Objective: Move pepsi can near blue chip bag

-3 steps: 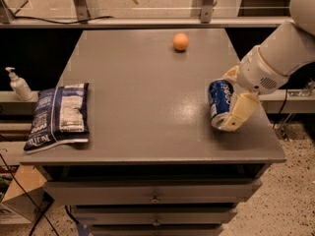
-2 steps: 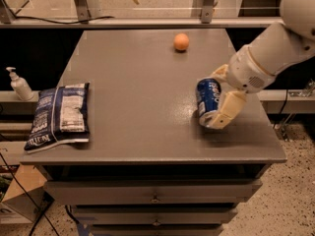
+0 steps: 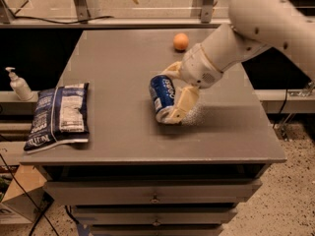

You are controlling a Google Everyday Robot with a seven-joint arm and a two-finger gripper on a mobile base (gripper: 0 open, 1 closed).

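The pepsi can [image 3: 161, 97], blue with white lettering, is tilted and held between the cream fingers of my gripper [image 3: 173, 93] near the middle of the grey table [image 3: 128, 136]. The gripper is shut on the can, with one finger behind it and one in front on the right. The white arm reaches in from the upper right. The blue chip bag [image 3: 60, 114] lies flat at the table's front left edge, well to the left of the can.
A small orange ball [image 3: 181, 42] sits at the back of the table. A white pump bottle [image 3: 18, 84] stands on a shelf left of the table. Drawers are below the table front.
My gripper has carried the pepsi can leftward from the table's right side to near its middle, closer to the chip bag.
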